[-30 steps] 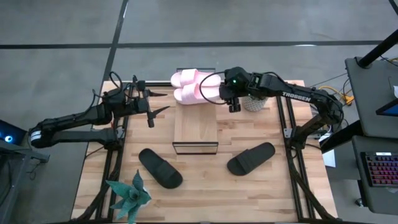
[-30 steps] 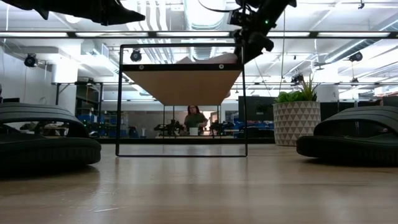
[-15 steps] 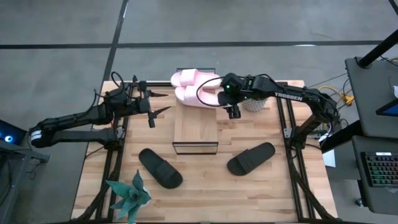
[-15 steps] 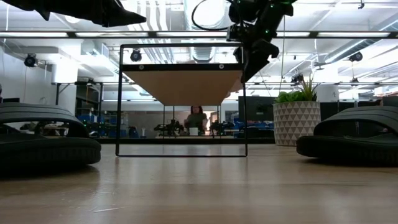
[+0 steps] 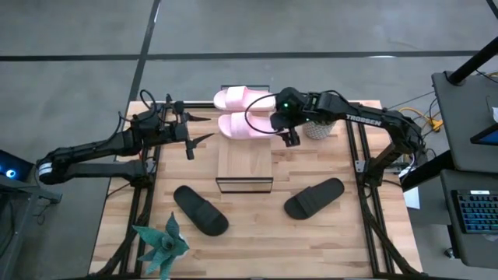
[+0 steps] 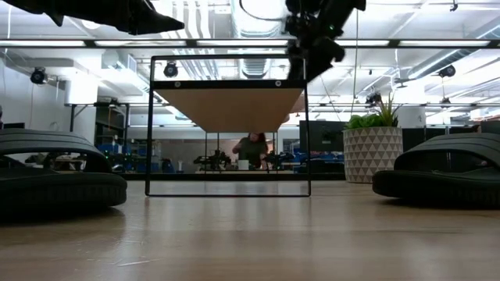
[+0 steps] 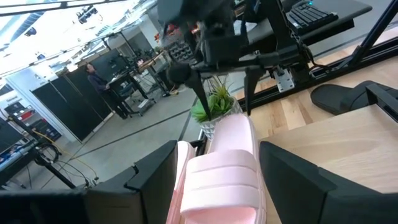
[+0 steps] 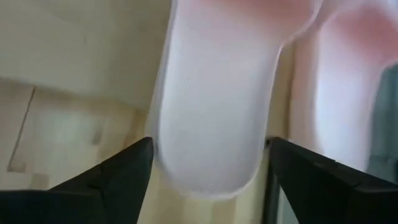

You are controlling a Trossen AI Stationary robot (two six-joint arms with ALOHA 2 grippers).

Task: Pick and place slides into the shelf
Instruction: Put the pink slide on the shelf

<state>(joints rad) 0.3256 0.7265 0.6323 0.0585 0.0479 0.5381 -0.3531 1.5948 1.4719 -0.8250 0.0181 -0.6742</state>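
Note:
Two pale pink slides lie side by side across the far part of the shelf's (image 5: 245, 159) plank top: the far one (image 5: 243, 97) and the near one (image 5: 245, 124). My right gripper (image 5: 285, 131) is open, slanting down over the near slide's heel end (image 8: 211, 124). Its fingers (image 8: 124, 177) stand on either side of that end. Level at the shelf's left, my left gripper (image 5: 204, 128) is open, its tips just short of that slide's toe end (image 7: 221, 180). Two black slides (image 5: 201, 210) (image 5: 313, 198) rest sole-down on the table.
A white patterned plant pot (image 5: 315, 128) stands right behind my right gripper, also in the low view (image 6: 373, 152). A green succulent (image 5: 163, 245) sits at the near left corner. A person stands in the room beyond the table (image 6: 251, 148).
My right gripper has opened and let go of the near pink slide, tipping a little further down. The slide, first tilted against the far slide, now lies flat on the shelf top beside it.

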